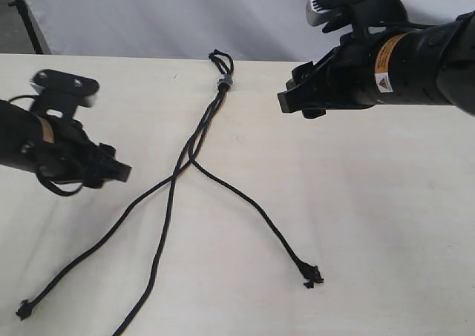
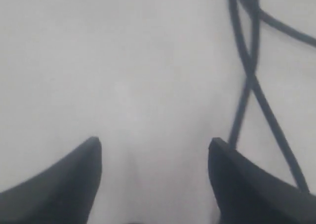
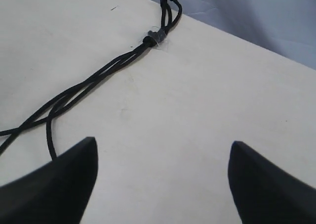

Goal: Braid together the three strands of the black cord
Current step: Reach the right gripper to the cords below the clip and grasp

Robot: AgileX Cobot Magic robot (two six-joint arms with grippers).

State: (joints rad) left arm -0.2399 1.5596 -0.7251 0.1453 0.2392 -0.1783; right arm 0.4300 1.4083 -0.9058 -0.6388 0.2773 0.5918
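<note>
You have bare table (image 1: 386, 225) right of the cord (image 1: 200, 139), and more between its spread strands (image 1: 260, 210) toward their loose ends. Your left gripper (image 2: 155, 142) stands open over bare surface, with two crossed strands just beside one fingertip (image 2: 237, 174). Your right gripper (image 3: 163, 142) hangs open above the table, the cord lying flat ahead of it.

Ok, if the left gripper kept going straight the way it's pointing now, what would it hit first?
Probably the bare table beside the strands: the left gripper, jaws open, points toward it. Its wrist view shows the strands off to one side, so it should touch bare table first.
</note>
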